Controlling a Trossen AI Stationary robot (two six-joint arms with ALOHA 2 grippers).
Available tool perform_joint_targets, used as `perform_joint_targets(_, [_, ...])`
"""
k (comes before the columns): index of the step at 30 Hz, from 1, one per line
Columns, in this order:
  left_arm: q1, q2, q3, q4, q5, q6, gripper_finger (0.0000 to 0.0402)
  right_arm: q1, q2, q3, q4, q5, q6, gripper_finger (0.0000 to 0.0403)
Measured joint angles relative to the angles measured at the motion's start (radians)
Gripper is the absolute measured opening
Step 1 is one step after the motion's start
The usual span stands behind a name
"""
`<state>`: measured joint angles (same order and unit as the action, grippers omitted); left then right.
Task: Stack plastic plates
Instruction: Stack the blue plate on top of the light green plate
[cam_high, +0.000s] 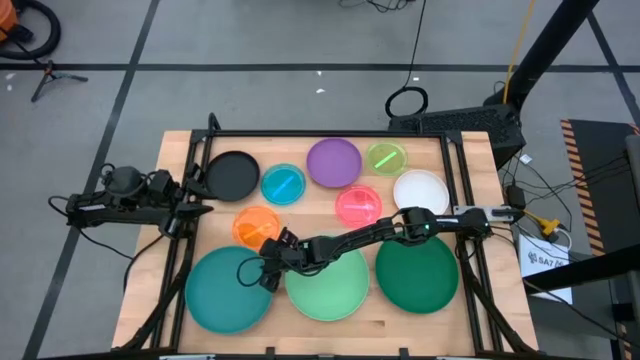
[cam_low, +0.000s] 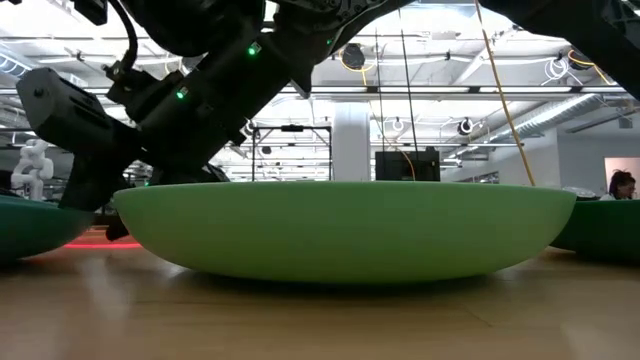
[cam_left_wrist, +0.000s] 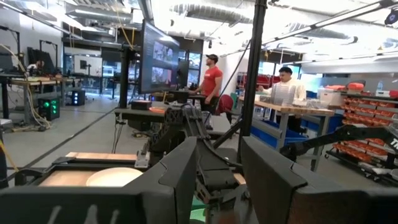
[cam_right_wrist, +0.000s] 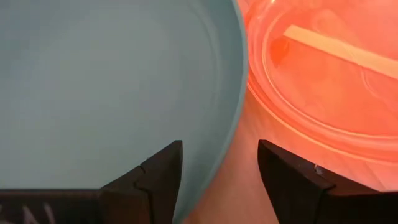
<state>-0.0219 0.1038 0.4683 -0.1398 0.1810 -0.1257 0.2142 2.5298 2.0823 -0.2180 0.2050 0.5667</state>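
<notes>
Ten plastic plates lie flat on the wooden table. Large teal (cam_high: 228, 290), mint (cam_high: 327, 287) and dark green (cam_high: 417, 272) sit along the near edge. Orange (cam_high: 255, 226), pink (cam_high: 358, 205), white (cam_high: 421, 190), black (cam_high: 232, 175), blue (cam_high: 283, 184), purple (cam_high: 333, 161) and lime (cam_high: 386, 157) lie behind them. My right gripper (cam_right_wrist: 217, 165) is open and slants down over the teal plate's right rim (cam_right_wrist: 239, 106). One finger stands above the plate's inside and the other outside it, next to the orange plate (cam_right_wrist: 323, 81). My left gripper (cam_left_wrist: 217, 180) waits open at the table's left edge.
The right arm (cam_high: 370, 232) stretches across the mint plate from the table's right side. A black frame (cam_high: 320, 133) borders the table. In the low view the mint plate (cam_low: 350, 230) fills the front. People stand in the room beyond the table.
</notes>
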Motion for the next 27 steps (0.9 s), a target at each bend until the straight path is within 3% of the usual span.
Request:
perform_joint_targets(8, [0.000,0.001,0.000,0.000,0.000,0.001,0.0131,-0.001,0.000,0.000,0.021,0.000,-0.007,0.0181])
perform_joint_targets(23, [0.000,0.001,0.000,0.000,0.000,0.002,0.0131,-0.005,0.000,0.000,0.085,-0.035,0.050,0.0021])
perform_joint_targets(27, [0.001,0.001,0.000,0.000,0.000,0.001,0.0131,-0.004,0.002,0.000,0.123,-0.053,0.050,0.0008])
